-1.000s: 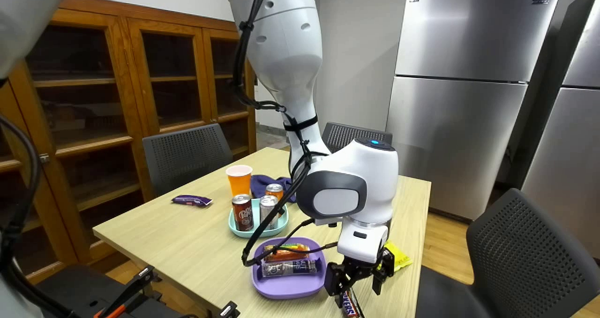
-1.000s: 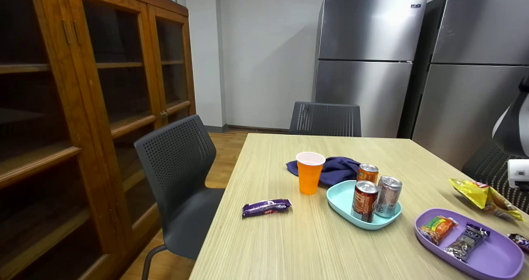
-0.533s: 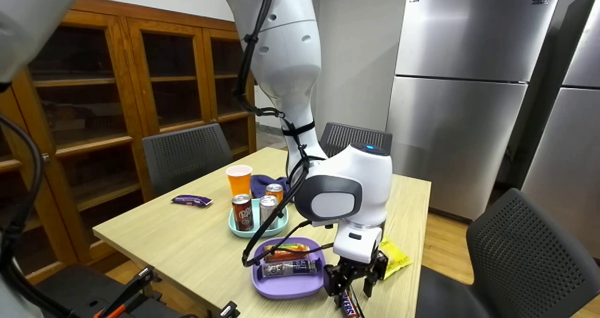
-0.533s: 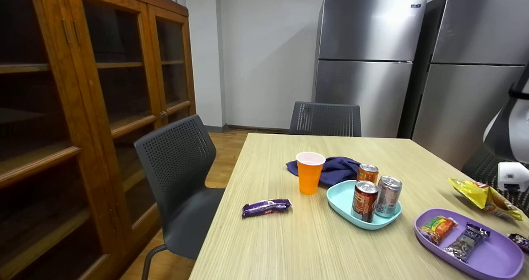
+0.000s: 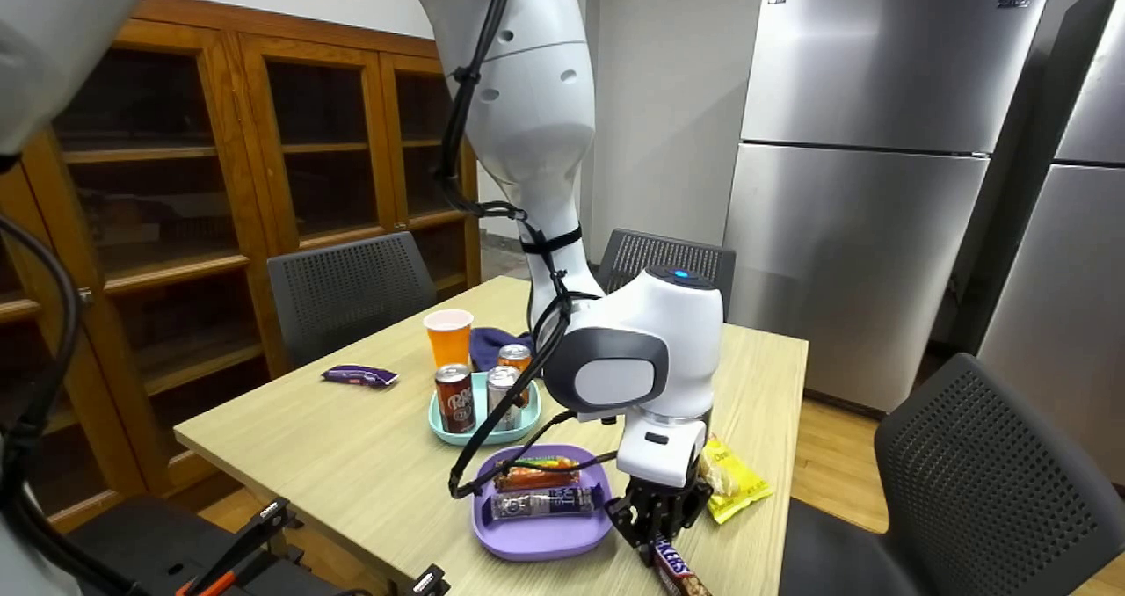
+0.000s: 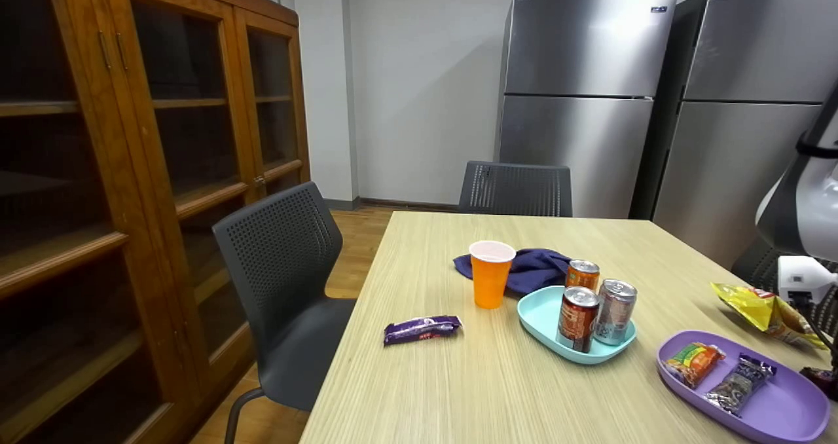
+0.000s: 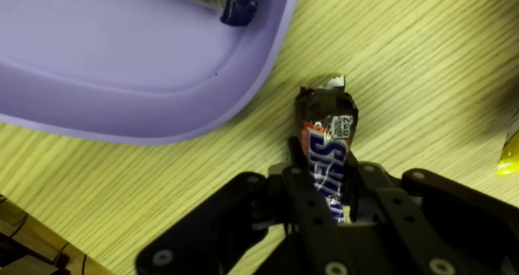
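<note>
Fingers [image 7: 301, 187] of the gripper [image 7: 325, 159] pinch the Snickers bar [image 7: 326, 143] across its width, likely for stability; the purple tray [image 7: 121, 44] sits nearby, apart.

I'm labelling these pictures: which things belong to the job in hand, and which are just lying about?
Job in hand:
pincer
Snickers bar, held in it

Lying about, ungripped:
purple tray
orange snack packet
navy-ended bar
yellow bag
teal tray
maroon can
silver can
orange can
orange cup
navy cloth
purple bar
</note>
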Controlling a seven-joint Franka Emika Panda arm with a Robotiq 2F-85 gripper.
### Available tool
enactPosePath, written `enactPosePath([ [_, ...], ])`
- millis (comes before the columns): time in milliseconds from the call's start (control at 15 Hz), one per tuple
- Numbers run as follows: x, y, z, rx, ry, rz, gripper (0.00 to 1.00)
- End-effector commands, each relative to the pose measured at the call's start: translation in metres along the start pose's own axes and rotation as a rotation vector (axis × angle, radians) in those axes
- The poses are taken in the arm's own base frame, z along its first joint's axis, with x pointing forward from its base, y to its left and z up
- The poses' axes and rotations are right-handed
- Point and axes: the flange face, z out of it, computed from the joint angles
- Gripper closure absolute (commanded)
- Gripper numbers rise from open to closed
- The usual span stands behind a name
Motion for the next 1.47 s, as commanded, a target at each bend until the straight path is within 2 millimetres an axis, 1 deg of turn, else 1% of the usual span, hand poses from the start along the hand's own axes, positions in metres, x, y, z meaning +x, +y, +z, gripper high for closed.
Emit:
enactPosePath([
  [0,0.01,0.003,-0.022,0.011,0.003,0.004,0.98],
  [67,0.016,0.002,-0.028,0.014,0.012,0.004,0.96],
  [267,0.025,0.009,-0.043,0.028,0.047,-0.036,0.96],
  [400,0.025,0.016,-0.055,0.028,0.054,-0.105,0.96],
  [533,0.018,0.024,-0.066,0.034,0.065,-0.181,0.96],
  [800,-0.01,0.041,-0.084,0.053,0.06,-0.394,0.96],
  [1000,-0.033,0.059,-0.093,0.06,0.051,-0.55,0.96],
  [1133,-0.048,0.073,-0.094,0.061,0.043,-0.653,0.96],
  [1400,-0.089,0.103,-0.087,0.039,-0.017,-0.829,0.96],
])
